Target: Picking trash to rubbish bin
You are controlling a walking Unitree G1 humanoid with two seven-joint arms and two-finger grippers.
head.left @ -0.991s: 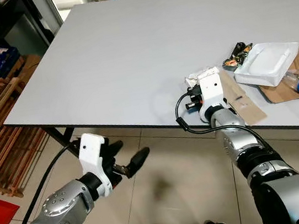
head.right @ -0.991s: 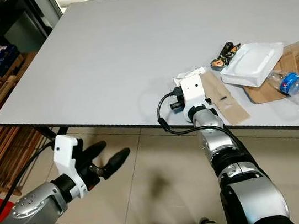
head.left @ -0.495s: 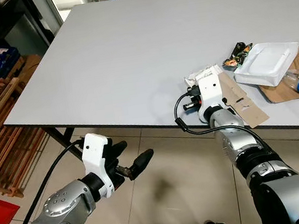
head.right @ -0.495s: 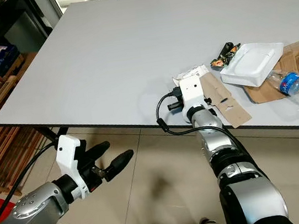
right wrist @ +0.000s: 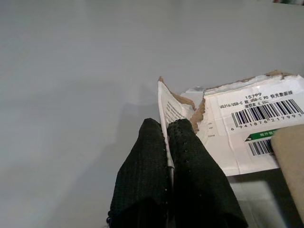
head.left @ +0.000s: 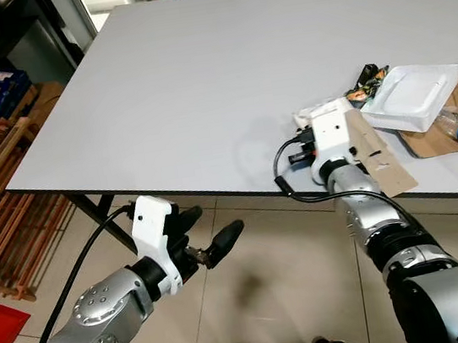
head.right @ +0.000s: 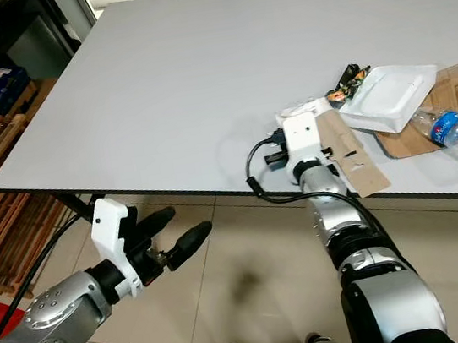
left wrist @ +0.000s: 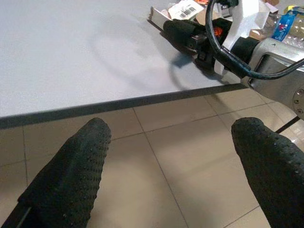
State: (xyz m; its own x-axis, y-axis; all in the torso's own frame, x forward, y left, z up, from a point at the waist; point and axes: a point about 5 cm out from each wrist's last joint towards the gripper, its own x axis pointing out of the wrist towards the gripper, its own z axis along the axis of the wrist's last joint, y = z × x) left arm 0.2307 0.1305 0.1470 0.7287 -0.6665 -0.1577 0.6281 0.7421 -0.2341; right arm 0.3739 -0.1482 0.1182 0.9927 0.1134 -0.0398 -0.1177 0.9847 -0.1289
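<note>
Right gripper (right wrist: 167, 142) pinching torn white barcode-labelled cardboard packet (right wrist: 247, 128) on grey table (head.left: 199, 82); left gripper (head.left: 210, 234) spread in front of table edge

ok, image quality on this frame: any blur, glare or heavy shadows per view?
Eye views: sharp, evenly lit; soft shadow on the table beside the right gripper, faint one on the floor tiles. Left wrist view: the left gripper's fingertips loom large and soft, table edge behind crisp. Right wrist view: barcode on the torn packaging readable, no glare; shade under the fingers.
</note>
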